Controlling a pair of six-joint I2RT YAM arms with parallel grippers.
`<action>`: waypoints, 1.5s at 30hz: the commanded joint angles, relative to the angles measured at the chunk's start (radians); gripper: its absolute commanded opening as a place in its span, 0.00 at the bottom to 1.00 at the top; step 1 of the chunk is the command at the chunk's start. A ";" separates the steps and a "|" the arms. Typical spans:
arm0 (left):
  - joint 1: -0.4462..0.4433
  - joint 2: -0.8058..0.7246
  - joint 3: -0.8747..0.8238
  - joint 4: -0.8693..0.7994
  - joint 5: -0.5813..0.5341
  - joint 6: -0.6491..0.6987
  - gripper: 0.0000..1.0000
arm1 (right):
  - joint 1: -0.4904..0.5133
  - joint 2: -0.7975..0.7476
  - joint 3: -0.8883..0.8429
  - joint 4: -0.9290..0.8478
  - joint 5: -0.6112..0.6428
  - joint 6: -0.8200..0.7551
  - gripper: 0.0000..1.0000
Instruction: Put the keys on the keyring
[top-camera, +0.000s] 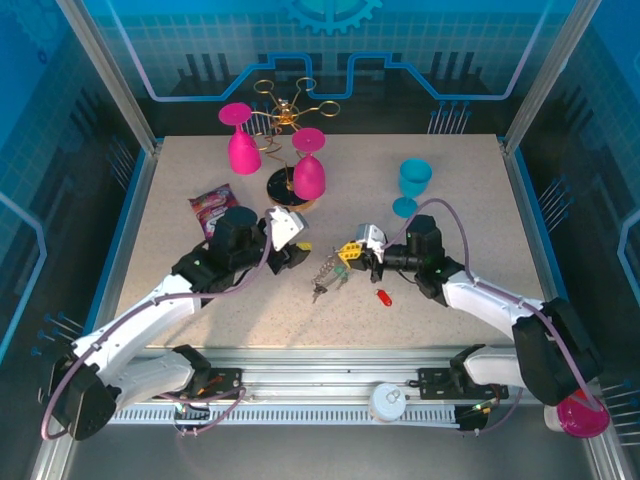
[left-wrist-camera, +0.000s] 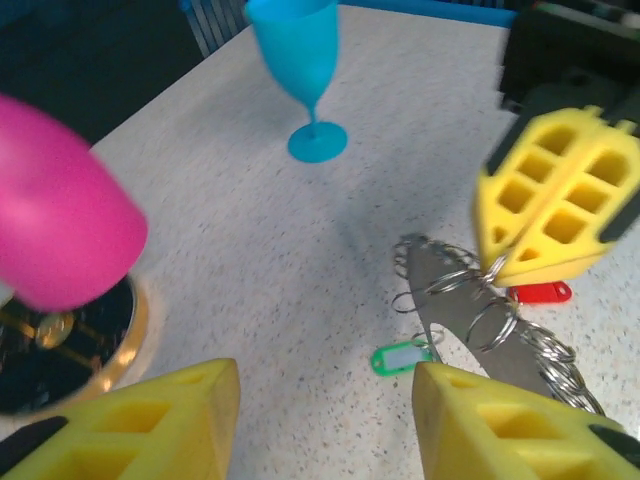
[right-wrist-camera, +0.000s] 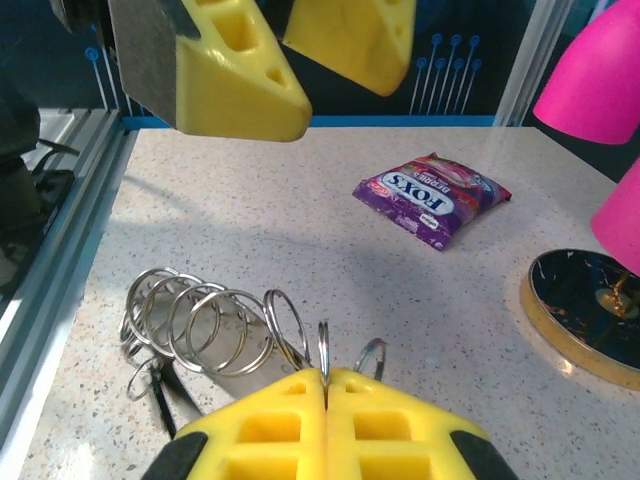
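1. silvery keys (top-camera: 325, 272) hang in a bunch above the table (top-camera: 470, 190), about midway along it and closer to its near edge, between the two arms.
2. right end effector (right-wrist-camera: 325, 385): its yellow fingers are pressed together, pinching one ring of that bunch. the other rings (right-wrist-camera: 205, 330) fan out in a coil beside it.
3. left end effector (left-wrist-camera: 325, 420): fingers apart with nothing between them, just left of the bunch.
4. a green tag (left-wrist-camera: 400, 357) hangs with the keys and a red tag (left-wrist-camera: 540, 292) lies on the table.
5. a blue glass (top-camera: 413, 180) stands upright nearer the far edge, right of the middle. a candy packet (top-camera: 212, 208) lies towards the left edge, beside the pink glasses (top-camera: 243, 150) on the gold rack (top-camera: 285, 110).
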 joint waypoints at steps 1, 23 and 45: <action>0.019 0.053 0.051 0.117 0.153 0.085 0.48 | 0.000 0.007 0.054 -0.086 -0.013 -0.106 0.00; 0.015 0.203 -0.019 0.185 0.432 0.192 0.15 | 0.086 -0.017 0.086 -0.199 0.112 -0.215 0.00; 0.011 0.261 -0.019 0.083 0.439 0.275 0.21 | 0.092 -0.007 0.091 -0.164 0.102 -0.160 0.00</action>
